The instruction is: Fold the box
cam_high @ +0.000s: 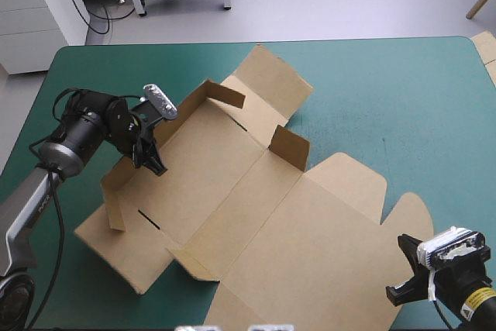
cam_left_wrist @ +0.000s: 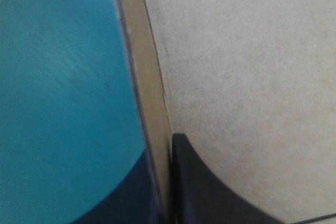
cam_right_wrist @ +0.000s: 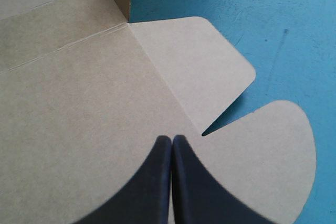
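The brown box (cam_high: 232, 191) lies spread open on the teal-green cover (cam_high: 387, 98), its lid panel flat toward the front right. A far end flap (cam_high: 225, 94), a middle flap (cam_high: 288, 147) and the left wall (cam_high: 116, 184) stand raised. My left gripper (cam_high: 151, 159) is at that left wall. In the left wrist view the gripper (cam_left_wrist: 165, 182) is all but shut, the box's edge (cam_left_wrist: 155, 119) pinched between the fingers. My right gripper (cam_high: 403, 269) is near the front right corner; its fingers (cam_right_wrist: 171, 140) meet in one arch over the lid (cam_right_wrist: 79, 103), close to the notch between two rounded flaps.
Bare teal-green cover runs along the far and right sides of the table. A pale brown piece (cam_high: 487, 48) shows at the table's far right corner. The rounded flaps (cam_high: 411, 215) reach close to the right gripper.
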### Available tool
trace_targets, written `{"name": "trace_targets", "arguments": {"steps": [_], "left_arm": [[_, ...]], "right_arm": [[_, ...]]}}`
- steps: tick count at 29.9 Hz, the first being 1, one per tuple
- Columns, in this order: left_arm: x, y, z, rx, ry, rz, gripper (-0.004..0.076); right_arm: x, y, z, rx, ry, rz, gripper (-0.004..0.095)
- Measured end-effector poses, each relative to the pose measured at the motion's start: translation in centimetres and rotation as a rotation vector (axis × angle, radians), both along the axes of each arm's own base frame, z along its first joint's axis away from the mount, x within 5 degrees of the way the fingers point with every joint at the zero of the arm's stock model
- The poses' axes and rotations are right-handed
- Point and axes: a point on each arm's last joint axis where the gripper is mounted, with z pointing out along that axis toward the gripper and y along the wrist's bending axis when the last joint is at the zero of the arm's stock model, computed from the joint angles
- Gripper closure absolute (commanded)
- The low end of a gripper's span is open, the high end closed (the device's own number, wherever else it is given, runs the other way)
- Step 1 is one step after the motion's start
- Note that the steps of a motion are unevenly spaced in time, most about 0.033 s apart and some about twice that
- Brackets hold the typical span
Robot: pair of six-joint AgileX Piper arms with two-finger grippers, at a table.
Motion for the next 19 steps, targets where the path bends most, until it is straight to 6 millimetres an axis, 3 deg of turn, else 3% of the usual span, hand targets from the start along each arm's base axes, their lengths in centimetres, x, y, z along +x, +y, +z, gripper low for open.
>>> {"name": "trace_targets", "arguments": {"steps": [10,19], "left_arm": [[1.3,-4.6,1.4,0.221,-0.365,-0.289,0.0731],[0.5,-8.7,0.7,0.259,-0.420,-0.457,0.0731]], "right_arm": [[0.0,0.0,0.0,0.000,0.000,0.000,0.0929],[0.0,0.0,0.0,0.000,0.000,0.000,0.0929]]}}
